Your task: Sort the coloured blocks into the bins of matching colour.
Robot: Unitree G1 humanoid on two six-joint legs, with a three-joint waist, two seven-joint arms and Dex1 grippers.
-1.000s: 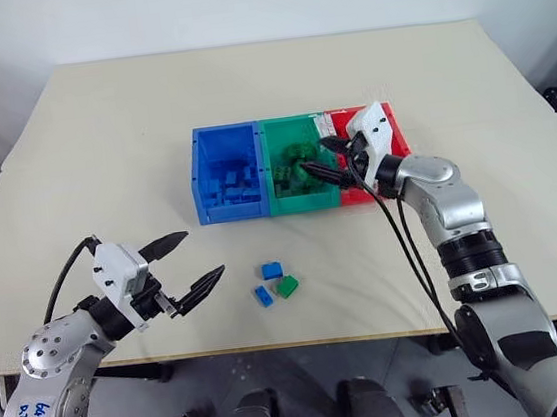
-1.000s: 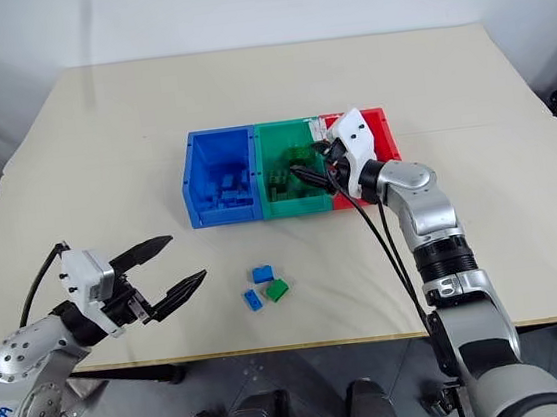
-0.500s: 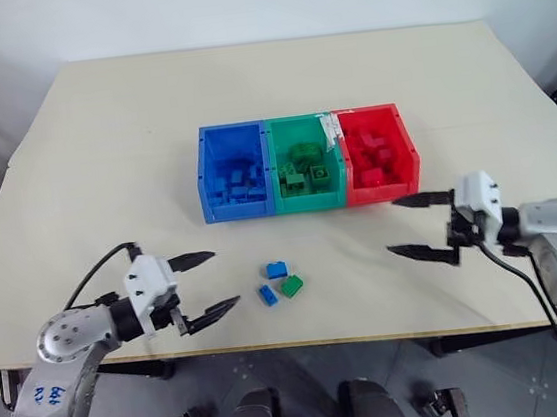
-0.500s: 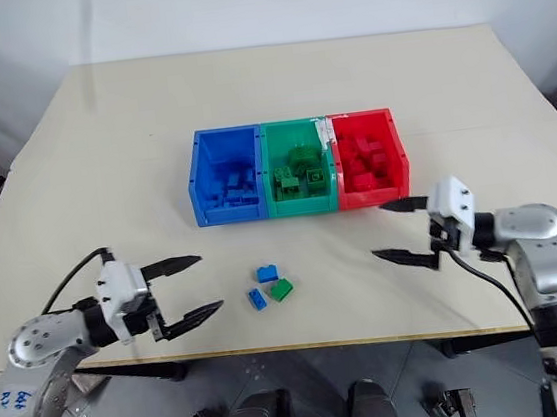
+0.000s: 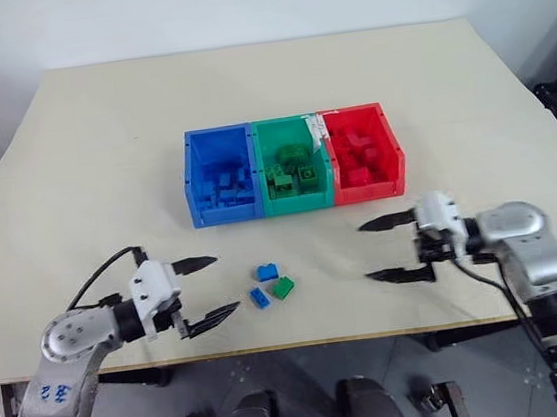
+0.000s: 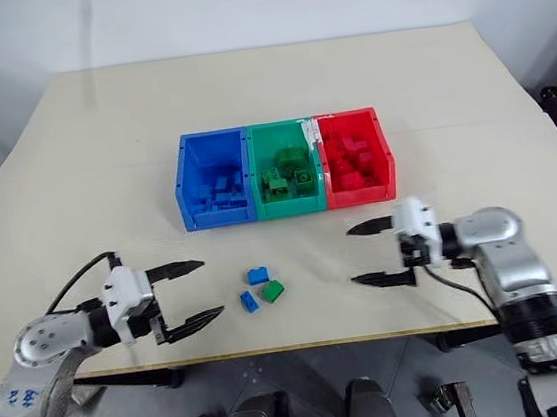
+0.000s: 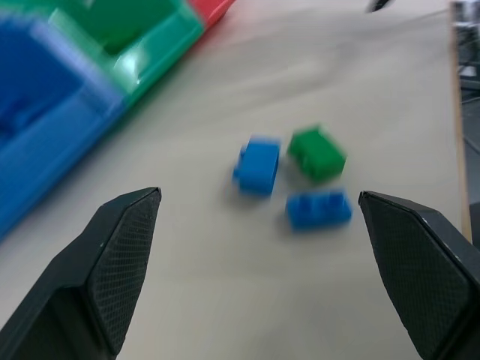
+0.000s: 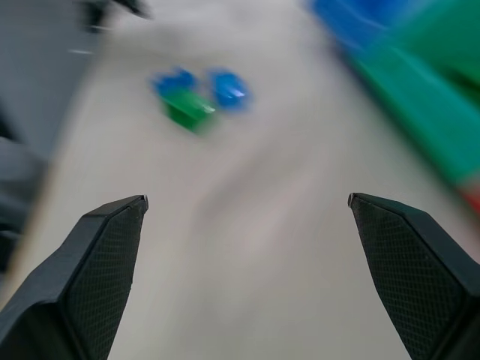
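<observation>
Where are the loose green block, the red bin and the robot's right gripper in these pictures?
Green block [image 5: 285, 287], left eye view: on its top face.
Red bin [image 5: 394, 153], left eye view: on its right wall.
Right gripper [image 5: 378, 250], left eye view: midway between its two open fingertips.

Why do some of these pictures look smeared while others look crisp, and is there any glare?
Right wrist view: heavily smeared, the loose blocks and the bins mere streaks of colour. Left wrist view: milder blur, with a bright glint on the green bin rim. Head views: crisp, evenly lit, soft shadows under the blocks on the table.
</observation>
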